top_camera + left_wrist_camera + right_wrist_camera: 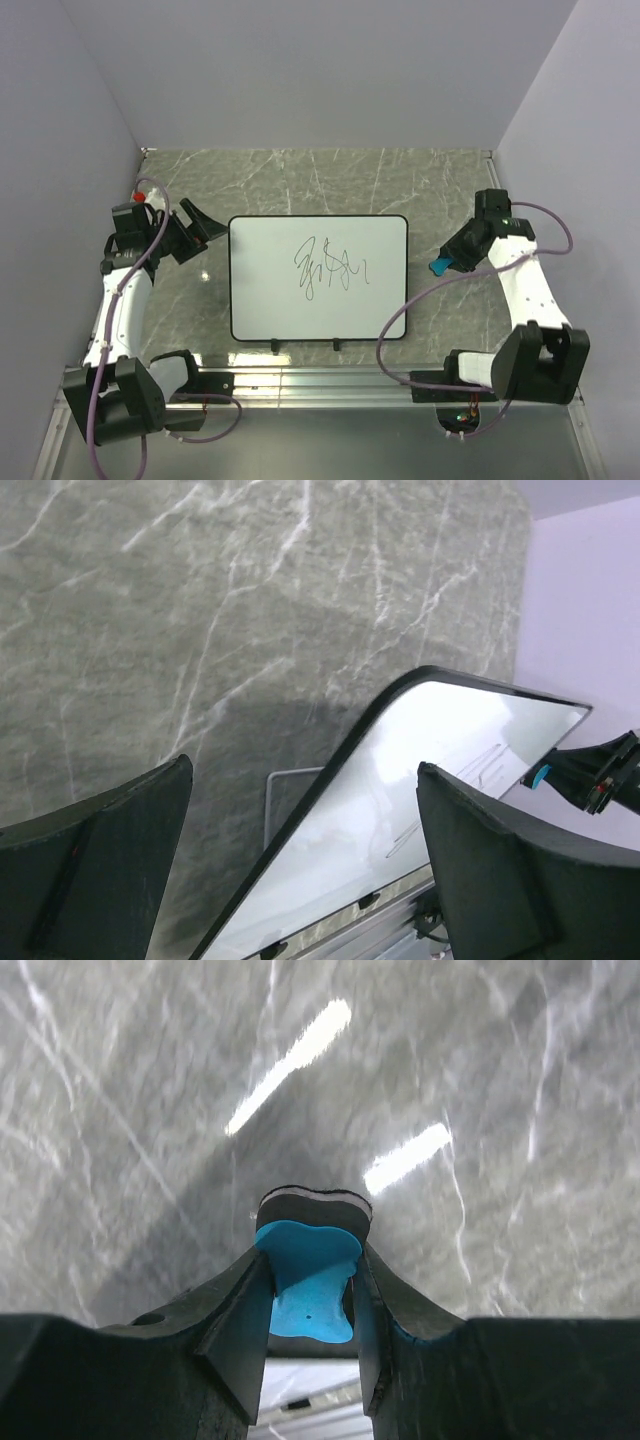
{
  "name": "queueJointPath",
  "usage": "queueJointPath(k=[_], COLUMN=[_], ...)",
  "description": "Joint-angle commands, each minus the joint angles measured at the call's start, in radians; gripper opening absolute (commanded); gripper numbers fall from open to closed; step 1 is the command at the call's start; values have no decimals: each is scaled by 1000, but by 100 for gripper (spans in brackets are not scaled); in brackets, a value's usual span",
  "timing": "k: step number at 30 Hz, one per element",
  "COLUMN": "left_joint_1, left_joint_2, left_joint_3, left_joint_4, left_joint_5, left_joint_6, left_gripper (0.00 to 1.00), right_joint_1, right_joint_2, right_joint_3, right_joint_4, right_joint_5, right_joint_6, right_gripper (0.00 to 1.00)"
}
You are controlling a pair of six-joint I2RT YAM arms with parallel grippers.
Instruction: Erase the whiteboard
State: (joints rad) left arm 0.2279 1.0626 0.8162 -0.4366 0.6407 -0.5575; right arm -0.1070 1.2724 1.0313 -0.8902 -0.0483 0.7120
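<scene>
Top external view shows the whiteboard (pixel 270 295) flat on the desk (pixel 300 180) at frame centre, with the scribble (pixel 332 268) mid-board. The right end effector (pixel 443 264), pinching the blue eraser (pixel 438 267), should press it flat and sweep toward frame left. The left end effector (pixel 195 234) gapes empty. The eraser's wiping face is hidden.

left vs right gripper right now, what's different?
The left gripper is open; the right gripper is shut. The left gripper holds nothing; the right gripper clamps a blue eraser. The left gripper sits off the whiteboard's left edge, the right gripper off its right edge. Shared: both are beside the board, not over it, and neither is at the scribble.
</scene>
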Motion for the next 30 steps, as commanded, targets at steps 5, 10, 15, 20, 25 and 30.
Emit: queueJointPath(k=[5,10,15,20,25,30], left_joint_1=[4,-1,-2,-5,-30,-59], left_joint_2=[-59,-84,-70,-53,-50,-46], left_joint_3=[-44,-92,-152,-196,-221,-239], left_joint_4=[166,245,360,429,421,424], left_joint_5=[194,306,283,220,165,168], left_joint_6=[11,-10,-99,-157,-151,-185], left_gripper=[99,99,97,89,82,81], right_joint_1=[44,73,78,79,79,102], right_joint_2=[-185,-261,-324,-366,-346,-341], right_joint_3=[-82,-99,-33,88,220,236], right_joint_4=[-73,-121,-190,-222,-237,-52], right_joint_5=[-96,-122,-110,-99,-110,-219], right_joint_6=[20,32,49,69,83,77], right_gripper=[0,0,0,0,0,0])
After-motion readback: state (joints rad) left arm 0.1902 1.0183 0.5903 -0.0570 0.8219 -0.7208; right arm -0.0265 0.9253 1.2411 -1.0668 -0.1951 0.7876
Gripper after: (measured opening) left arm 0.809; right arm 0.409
